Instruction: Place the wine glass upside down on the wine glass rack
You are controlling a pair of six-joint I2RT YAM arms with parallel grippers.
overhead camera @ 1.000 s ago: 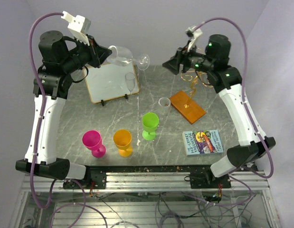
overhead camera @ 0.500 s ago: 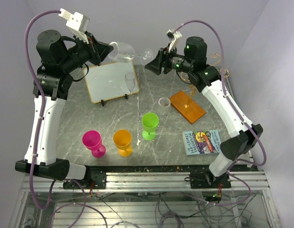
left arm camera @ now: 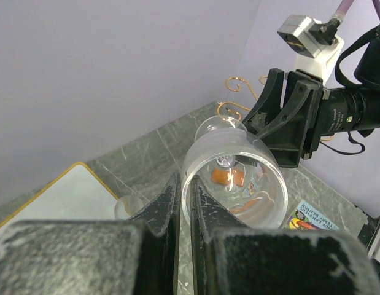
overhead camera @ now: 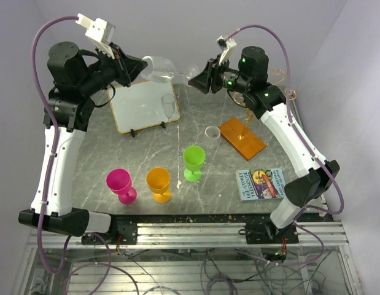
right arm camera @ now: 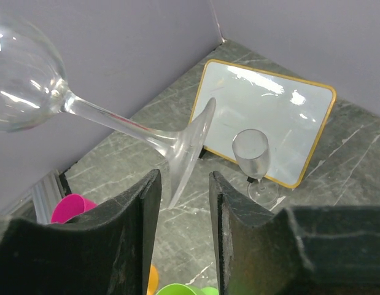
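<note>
A grey marbled table is seen from above, with the left arm and the right arm raised over its far edge and bent toward each other. A white board with a yellow rim is propped on a stand at the back left. The wine glass rack is placed right of centre on its orange base. Its gold wire curls are partly hidden behind the right arm, and no glass is hung on it. A colourful book is laid flat near the right front. The wine glass is held in the air above the back of the table, up and to the left of the rack. It is tipped roughly on its side, with its bowl toward the left and its foot toward the right. The left gripper is clamped tight on the rim of the bowl, one finger inside and one outside. The right gripper is set partly open around the foot of the glass. The foot is seen edge-on between the fingers, and no firm grip on it can be made out. A pink cup, an orange cup and a green cup are lined up toward the front. A small clear flute is stood upright just in front of the board, and a small white ring-shaped cup is set just left of the orange base.
</note>
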